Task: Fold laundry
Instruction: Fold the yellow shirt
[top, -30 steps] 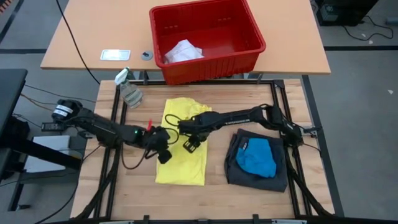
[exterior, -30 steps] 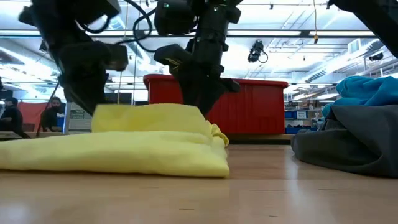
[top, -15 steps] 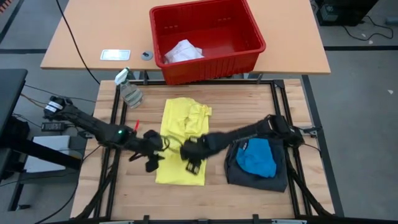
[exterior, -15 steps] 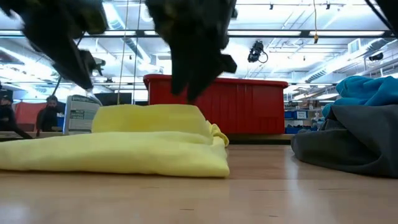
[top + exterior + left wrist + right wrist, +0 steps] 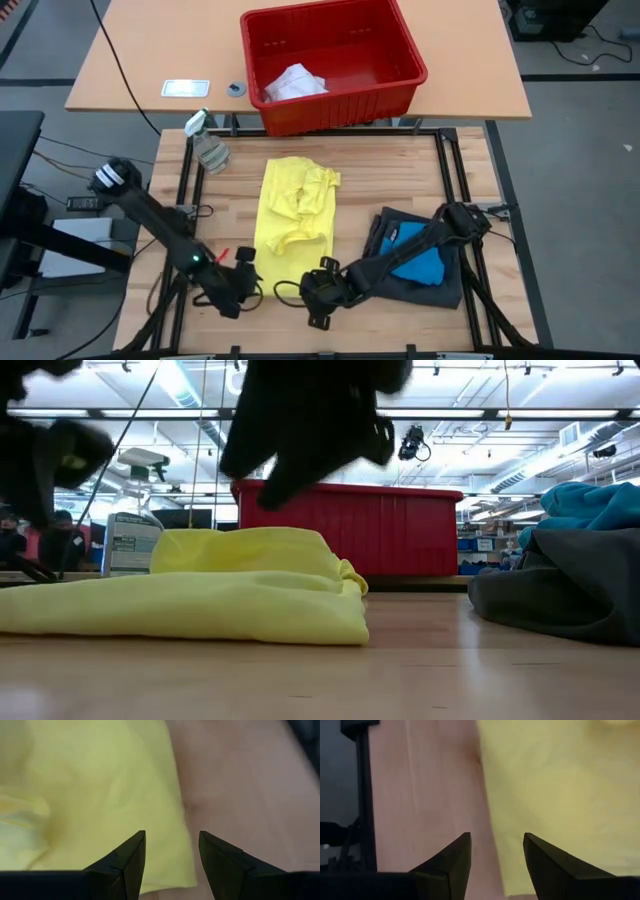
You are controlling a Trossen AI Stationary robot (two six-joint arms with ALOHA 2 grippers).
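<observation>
The left gripper (image 5: pixel 232 291) and right gripper (image 5: pixel 318 297) hover at the near edge of the slatted wooden table (image 5: pixel 350 170), both with fingers spread and empty. One folded yellow cotton shirt (image 5: pixel 296 205) lies mid-table, its long axis running front to back. One bright blue piece (image 5: pixel 420 257) sits on dark grey shorts (image 5: pixel 445 283) to its right. A warehouse-like room lies beyond.

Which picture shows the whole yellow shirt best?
The high view: the whole yellow shirt lies folded there, seen from above. The low view shows only its near edge and a raised fold from the side. Both wrist views show just part of it beside bare tabletop.
</observation>
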